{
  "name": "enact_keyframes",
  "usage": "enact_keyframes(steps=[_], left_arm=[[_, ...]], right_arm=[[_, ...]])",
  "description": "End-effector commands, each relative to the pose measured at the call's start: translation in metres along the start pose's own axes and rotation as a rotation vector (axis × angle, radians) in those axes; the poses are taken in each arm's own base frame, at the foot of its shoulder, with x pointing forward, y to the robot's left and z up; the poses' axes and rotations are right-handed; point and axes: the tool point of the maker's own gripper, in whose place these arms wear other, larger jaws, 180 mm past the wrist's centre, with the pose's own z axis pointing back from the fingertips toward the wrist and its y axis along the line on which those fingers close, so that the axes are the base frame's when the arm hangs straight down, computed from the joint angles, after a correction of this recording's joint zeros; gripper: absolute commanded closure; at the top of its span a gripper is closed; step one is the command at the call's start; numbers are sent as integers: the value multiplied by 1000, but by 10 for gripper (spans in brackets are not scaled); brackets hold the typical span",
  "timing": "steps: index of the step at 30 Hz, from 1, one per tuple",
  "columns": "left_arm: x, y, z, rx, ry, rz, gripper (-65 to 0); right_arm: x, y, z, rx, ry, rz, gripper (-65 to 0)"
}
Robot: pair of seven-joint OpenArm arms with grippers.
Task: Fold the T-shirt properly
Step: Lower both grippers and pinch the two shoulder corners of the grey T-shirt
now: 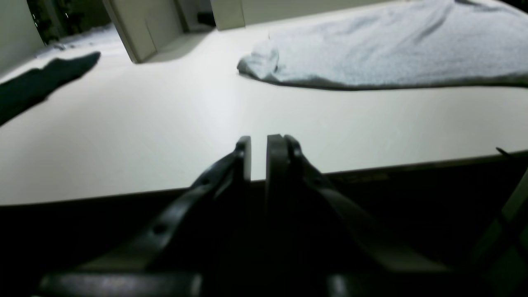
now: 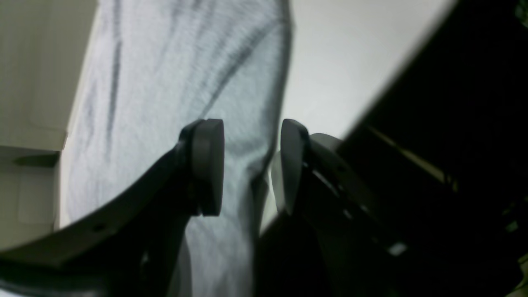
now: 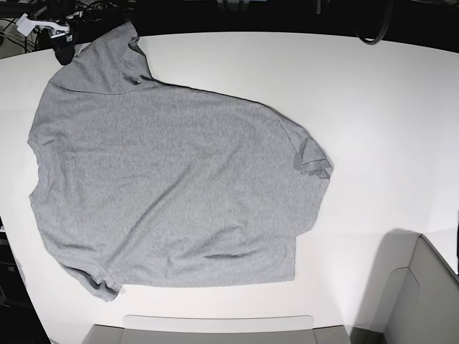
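The grey T-shirt point(image 3: 172, 193) lies spread on the white table point(image 3: 373, 129), plain side up, no lettering showing. One sleeve point(image 3: 313, 161) is bunched at its right edge. Its top-left corner point(image 3: 107, 50) is pulled toward my right gripper point(image 3: 63, 44) at the table's far left corner. In the right wrist view the right gripper point(image 2: 251, 165) is open, with the shirt's edge point(image 2: 243, 165) between and below the fingers. My left gripper point(image 1: 258, 156) is shut and empty, at the table's edge, well away from the shirt point(image 1: 392, 45).
Beige boxes stand at the near edge point(image 3: 215, 330) and near right corner point(image 3: 423, 294), also in the left wrist view point(image 1: 144, 29). A dark flat shape point(image 1: 41, 80) lies at the left of that view. Cables hang at the back point(image 3: 373, 29).
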Motion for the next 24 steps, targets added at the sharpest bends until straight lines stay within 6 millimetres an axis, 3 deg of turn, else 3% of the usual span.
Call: enact_keyframes(steps=[1,9,17,24], left_arm=[[8,0,4,-3,-25,-4,-81],[10,0,2,-2,-29,-4,-81],[11,0,1,0,-40,-3,-81],[24,1,-11,7,-88,-2,-81]], right_arm=[[10,1,3,16,-17,16,-231],[-6,0,1,12,75,27,-231],[-47,11,-13,9,183,93,-231],[-65,12,-12,6,276,93,-231]])
